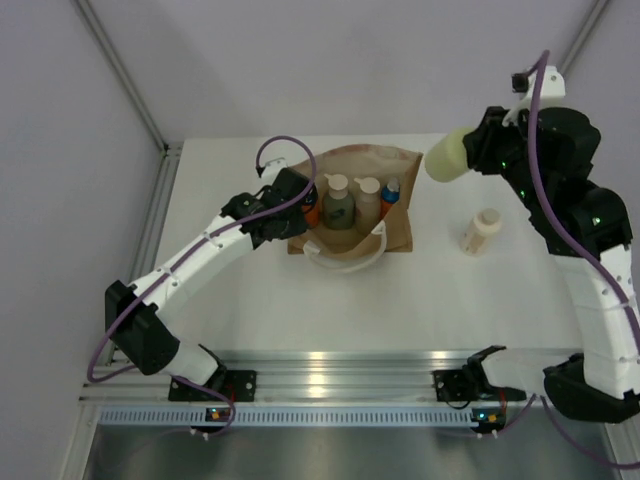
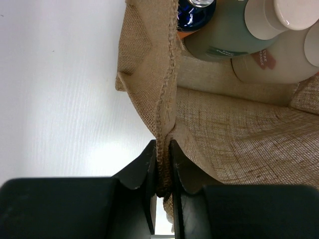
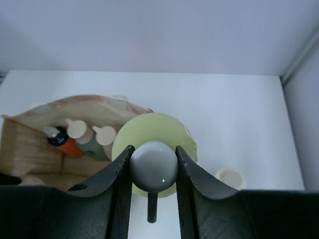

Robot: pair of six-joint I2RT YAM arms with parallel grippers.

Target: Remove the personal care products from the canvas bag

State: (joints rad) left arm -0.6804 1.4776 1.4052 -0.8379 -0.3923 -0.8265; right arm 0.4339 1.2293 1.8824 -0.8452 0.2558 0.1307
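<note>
The tan canvas bag [image 1: 400, 222] stands open at the table's middle back. Inside it I see a dark green bottle [image 1: 338, 208], a pinkish-beige bottle [image 1: 368, 196] and an orange bottle with a blue cap [image 1: 390, 190]. Another orange bottle [image 1: 312, 213] shows at the left wall. My left gripper [image 2: 162, 145] is shut on the bag's rim seam [image 2: 167, 89]. My right gripper [image 3: 154, 150] is shut on the pale cap [image 3: 153, 167] of the yellow-green bottle [image 1: 445, 156], held in the air right of the bag. A cream bottle [image 1: 480, 230] stands on the table.
The bag's white looped handle [image 1: 350, 262] hangs toward the near side. A metal frame post [image 1: 120, 70] runs along the left, and the aluminium rail [image 1: 330, 380] with the arm bases lines the near edge. Walls enclose the back and the right.
</note>
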